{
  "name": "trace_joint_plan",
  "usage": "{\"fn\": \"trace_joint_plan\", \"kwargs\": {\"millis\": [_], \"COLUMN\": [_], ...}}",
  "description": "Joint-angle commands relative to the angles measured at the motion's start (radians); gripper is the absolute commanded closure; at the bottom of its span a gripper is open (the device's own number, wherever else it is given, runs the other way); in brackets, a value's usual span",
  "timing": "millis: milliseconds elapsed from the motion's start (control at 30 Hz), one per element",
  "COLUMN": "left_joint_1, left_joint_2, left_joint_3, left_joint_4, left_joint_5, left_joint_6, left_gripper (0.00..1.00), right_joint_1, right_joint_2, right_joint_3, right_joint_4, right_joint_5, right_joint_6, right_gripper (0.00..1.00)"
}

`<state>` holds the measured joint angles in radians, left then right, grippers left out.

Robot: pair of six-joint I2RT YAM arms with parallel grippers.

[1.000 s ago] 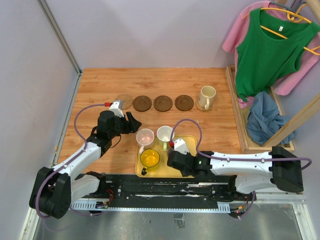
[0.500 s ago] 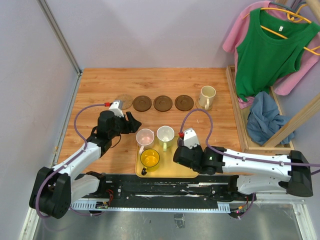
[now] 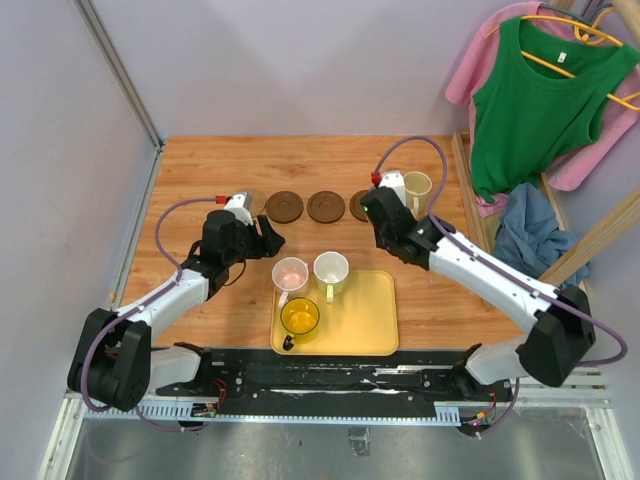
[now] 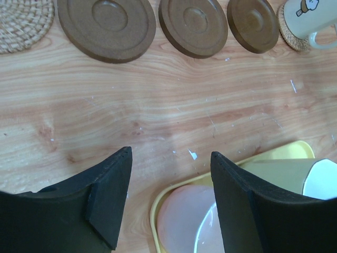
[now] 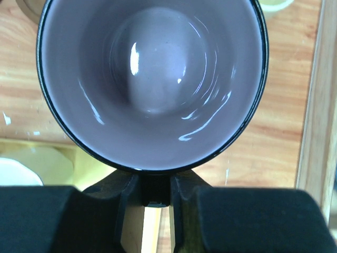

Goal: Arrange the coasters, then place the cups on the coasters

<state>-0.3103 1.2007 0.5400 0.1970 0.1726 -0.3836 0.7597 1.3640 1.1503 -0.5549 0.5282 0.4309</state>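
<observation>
1. The step in hand is carrying a cup from the yellow tray (image 3: 365, 310) to a coaster. The right gripper (image 5: 156, 196) is clamped on the near side of the purple-grey cup (image 5: 152, 79). The cup hangs upright and empty beyond the tray's far edge
2. The left gripper (image 4: 171, 157) holds nothing. Its jaws are apart and it hovers just off the tray's far left corner, close to the pink cup (image 4: 184, 221)
3. Four bare coasters lie in one row beyond the tray's far edge: the woven coaster (image 4: 21, 23), the left brown coaster (image 4: 108, 21), the middle brown coaster (image 4: 193, 26) and the right brown coaster (image 4: 253, 23)
4. The row ends past the tray's far right corner. There the cream cup (image 3: 415, 190) already stands on the fifth coaster (image 4: 288, 36)
5. On the tray, the pink cup and the green-white cup (image 3: 331, 268) sit along its far edge. The yellow cup (image 3: 299, 316) sits at its near left
6. Next, as I judge it, the purple-grey cup should be centred over the right brown coaster and lowered straight until its base sits flat. Only then should the fingers part. The cream cup stands just beside that spot, so any sideways drift risks a knock
7. The right arm hides that coaster in the top view, so I cannot tell how well the cup is lined up over it
</observation>
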Motion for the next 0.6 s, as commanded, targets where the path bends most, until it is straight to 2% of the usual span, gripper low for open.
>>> {"fn": "trace_joint_plan", "kwargs": {"millis": [0, 267, 567], "left_joint_1": [-0.009, -0.009, -0.008], "left_joint_2": [0.042, 0.087, 0.069], "left_joint_3": [0.054, 0.109, 0.078], "left_joint_4": [0.054, 0.053, 0.061], "left_joint_5": [-0.027, -0.034, -0.032], "left_joint_6": [0.041, 0.058, 0.045], "left_gripper": [0.35, 0.34, 0.34], "right_joint_1": [-0.085, -0.17, -0.235], "right_joint_2": [0.11, 0.355, 0.505], "right_joint_3": [0.119, 0.302, 0.388], "right_joint_4": [0.147, 0.209, 0.236], "right_joint_5": [-0.05, -0.133, -0.204], "right_joint_6": [-0.115, -0.182, -0.188], "right_gripper": [0.99, 0.99, 0.99]}}
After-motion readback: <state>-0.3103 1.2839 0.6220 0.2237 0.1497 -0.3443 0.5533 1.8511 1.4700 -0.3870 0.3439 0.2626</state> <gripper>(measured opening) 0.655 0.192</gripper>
